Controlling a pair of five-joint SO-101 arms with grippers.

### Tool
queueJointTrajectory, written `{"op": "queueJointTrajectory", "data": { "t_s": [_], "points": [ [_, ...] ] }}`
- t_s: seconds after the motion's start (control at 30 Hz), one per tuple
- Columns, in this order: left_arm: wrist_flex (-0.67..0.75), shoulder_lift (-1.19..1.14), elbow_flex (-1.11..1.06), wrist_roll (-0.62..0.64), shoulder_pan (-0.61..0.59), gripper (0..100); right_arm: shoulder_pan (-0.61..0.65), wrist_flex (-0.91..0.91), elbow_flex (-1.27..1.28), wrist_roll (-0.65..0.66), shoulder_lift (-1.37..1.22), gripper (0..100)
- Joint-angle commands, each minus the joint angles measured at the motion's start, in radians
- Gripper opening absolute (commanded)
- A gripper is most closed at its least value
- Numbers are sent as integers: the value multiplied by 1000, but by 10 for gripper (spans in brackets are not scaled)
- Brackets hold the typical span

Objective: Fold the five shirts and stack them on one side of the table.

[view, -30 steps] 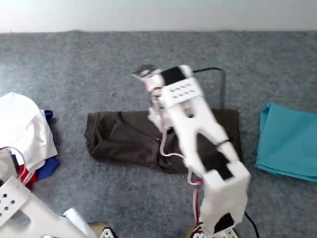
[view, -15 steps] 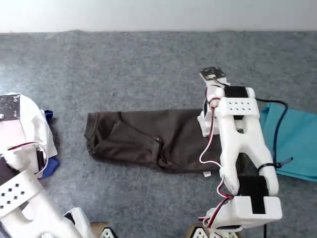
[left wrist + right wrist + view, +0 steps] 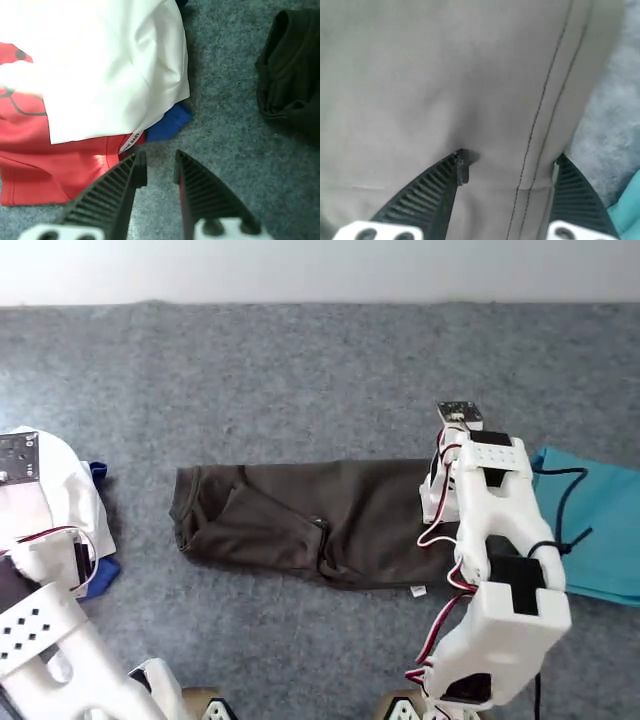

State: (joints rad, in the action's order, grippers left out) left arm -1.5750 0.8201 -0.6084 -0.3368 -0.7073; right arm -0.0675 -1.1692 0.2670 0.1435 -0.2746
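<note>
Brown shirt [image 3: 300, 520]: laid flat across the middle of the high view.
Right gripper [image 3: 510, 162]: spread wide over the brown shirt's right end, nothing clasped.
Left gripper [image 3: 159, 157]: parted narrowly, nothing held, beside the shirt pile [image 3: 55, 490].
Teal shirt [image 3: 590, 525]: folded, at the right edge.

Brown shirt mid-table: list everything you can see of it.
The brown shirt lies flat on the grey table as a long folded band of matte cloth, creased and bunched at its left end in the high view, a small white tag at its near edge. A double seam runs along its other end, where the open right pincer straddles it, tips at the fabric. The teal shirt lies beside that end, a strip of table between.
</note>
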Motion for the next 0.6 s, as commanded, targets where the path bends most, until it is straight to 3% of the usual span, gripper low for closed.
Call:
{"op": "queueJointTrajectory", "data": {
  "t_s": [0.0, 0.2, 0.3, 0.57],
  "points": [
    [11, -3, 4, 9, 8, 102, -12, 18, -3, -9, -16, 261],
    [9, -3, 4, 9, 8, 102, -13, 8, -18, -2, -51, 2],
    [9, -3, 4, 9, 8, 102, -13, -4, -21, 21, -41, 15],
    [12, 5, 13, 9, 8, 102, -5, -124, -40, 242, 130, 10]
  ]
}}
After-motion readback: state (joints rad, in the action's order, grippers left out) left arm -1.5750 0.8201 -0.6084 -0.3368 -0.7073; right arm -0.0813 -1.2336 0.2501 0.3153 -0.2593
